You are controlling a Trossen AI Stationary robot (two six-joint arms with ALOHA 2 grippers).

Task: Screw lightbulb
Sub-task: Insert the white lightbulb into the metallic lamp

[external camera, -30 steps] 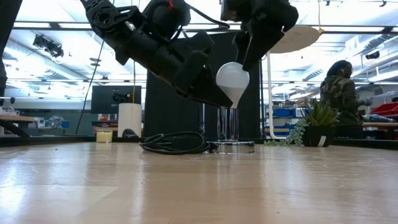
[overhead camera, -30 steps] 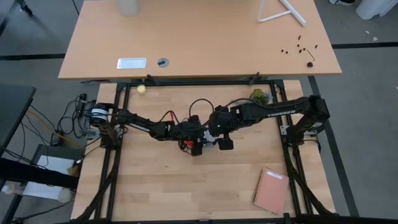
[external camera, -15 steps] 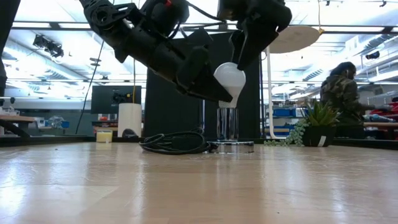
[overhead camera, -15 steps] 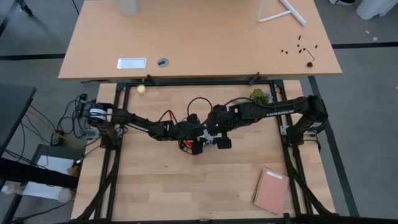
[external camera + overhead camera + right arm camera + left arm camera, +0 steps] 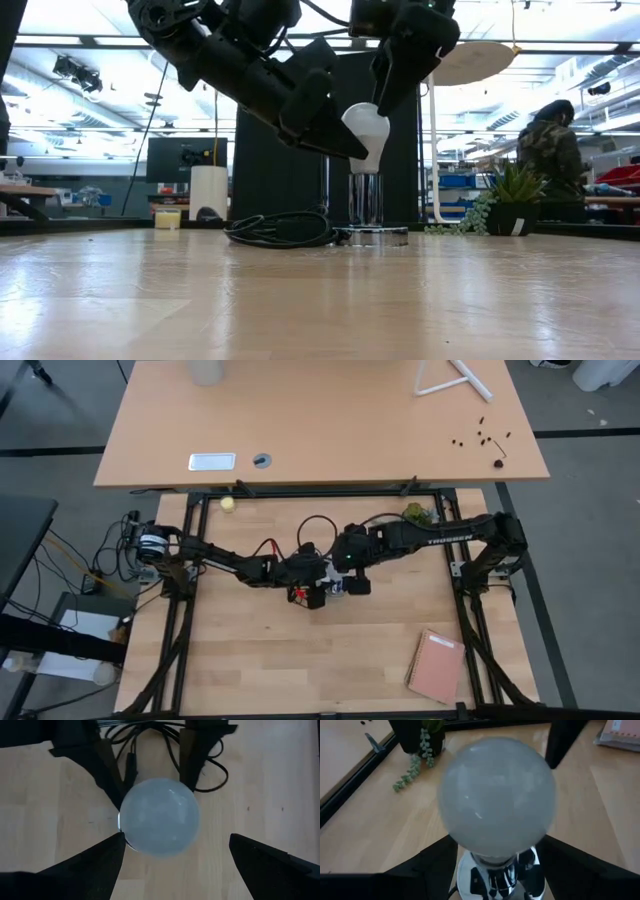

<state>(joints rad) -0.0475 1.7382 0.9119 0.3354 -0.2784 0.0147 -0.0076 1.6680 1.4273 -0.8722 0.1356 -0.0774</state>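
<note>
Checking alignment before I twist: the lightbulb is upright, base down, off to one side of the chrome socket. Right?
Not off to one side. The lightbulb is upright, base down, directly over the chrome socket, as the low view shows.

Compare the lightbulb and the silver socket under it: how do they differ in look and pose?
The lightbulb is matt white and round; the socket is shiny metal and cylindrical. The lightbulb is upright, off the table, with the left hand and right hand close around it; the socket stands upright on the table, a black cord beside it. Both share one vertical line.
</note>
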